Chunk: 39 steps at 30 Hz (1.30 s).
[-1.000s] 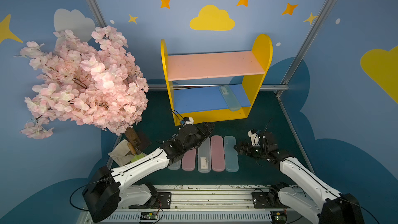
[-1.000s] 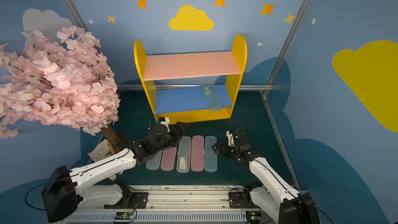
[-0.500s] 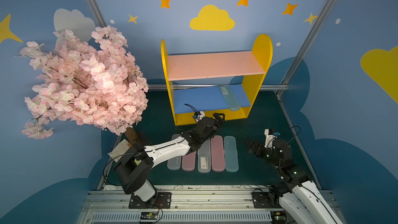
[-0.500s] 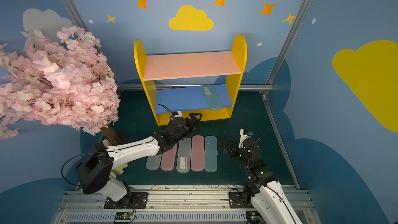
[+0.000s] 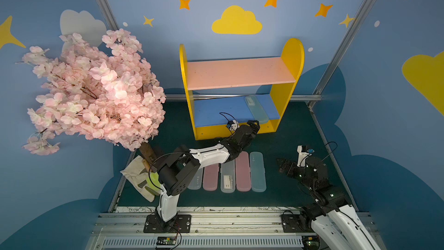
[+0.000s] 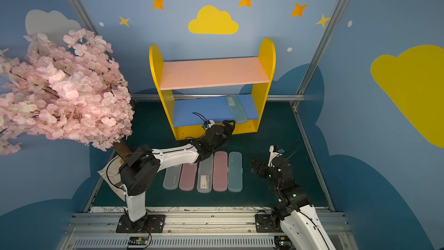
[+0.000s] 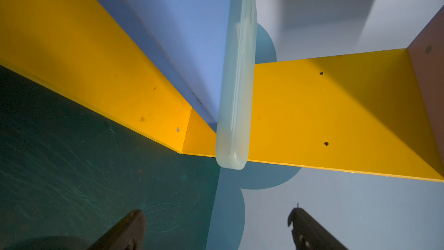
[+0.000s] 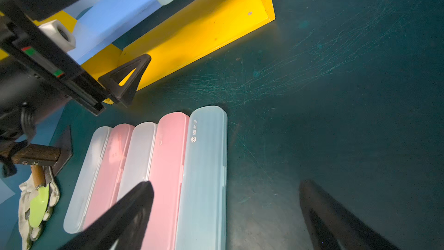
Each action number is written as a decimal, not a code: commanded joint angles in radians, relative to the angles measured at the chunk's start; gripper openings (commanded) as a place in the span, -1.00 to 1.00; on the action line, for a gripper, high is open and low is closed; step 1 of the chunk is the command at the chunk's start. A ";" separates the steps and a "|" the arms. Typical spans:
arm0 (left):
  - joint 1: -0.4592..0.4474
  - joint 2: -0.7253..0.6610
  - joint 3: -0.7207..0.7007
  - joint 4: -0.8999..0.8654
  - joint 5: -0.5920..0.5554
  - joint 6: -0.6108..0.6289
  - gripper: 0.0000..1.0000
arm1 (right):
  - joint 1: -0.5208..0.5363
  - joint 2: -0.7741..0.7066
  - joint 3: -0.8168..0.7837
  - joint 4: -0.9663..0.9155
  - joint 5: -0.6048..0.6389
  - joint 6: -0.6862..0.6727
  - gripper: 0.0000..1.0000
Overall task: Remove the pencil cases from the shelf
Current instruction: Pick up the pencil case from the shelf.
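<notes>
The left gripper (image 5: 254, 123) is spread wide and holds nothing. Its two dark fingers (image 7: 129, 229) are just in front of the yellow base of the shelf (image 5: 292, 68), a small two-tier unit with round-topped yellow side panels, a pink upper board (image 5: 240, 73) and a blue lower board (image 5: 216, 113). Close ahead of the fingers, but not touching them, is a pale teal pencil case (image 5: 256, 109). It is long, slim, round-ended and made of translucent plastic, with a whitish patch showing through near its far end. It lies flat on the blue lower board toward the right side panel, slightly angled, and its near end juts past the board's front edge. On the dark green mat (image 5: 288, 128), nearer than the shelf, five more cases of the same shape lie side by side in a row. From left to right they are a frosted clear case (image 5: 195, 182), a pink case (image 5: 211, 179), a frosted clear case with a white insert (image 5: 227, 181), a second pink case (image 5: 243, 174) and a second pale teal case (image 5: 257, 174). The left arm crosses above the far ends of the cases on the left. The right gripper (image 5: 281, 166) is also spread apart and empty. It hovers over the mat just right of the row.
</notes>
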 commanded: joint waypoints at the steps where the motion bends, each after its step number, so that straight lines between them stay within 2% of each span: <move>1: 0.009 0.043 0.057 0.020 -0.024 0.017 0.89 | -0.006 -0.017 0.029 -0.024 0.013 -0.009 0.97; 16: 0.037 0.206 0.252 -0.013 0.022 0.033 0.68 | -0.020 -0.050 0.026 -0.044 0.026 -0.018 0.97; 26: 0.045 0.231 0.289 -0.023 0.036 0.041 0.47 | -0.025 -0.060 0.021 -0.049 0.023 -0.017 0.97; 30: 0.048 0.240 0.290 -0.013 0.049 0.030 0.29 | -0.027 -0.068 0.018 -0.052 0.023 -0.016 0.97; 39: 0.050 0.254 0.299 -0.005 0.058 0.024 0.11 | -0.032 -0.073 0.017 -0.055 0.023 -0.018 0.97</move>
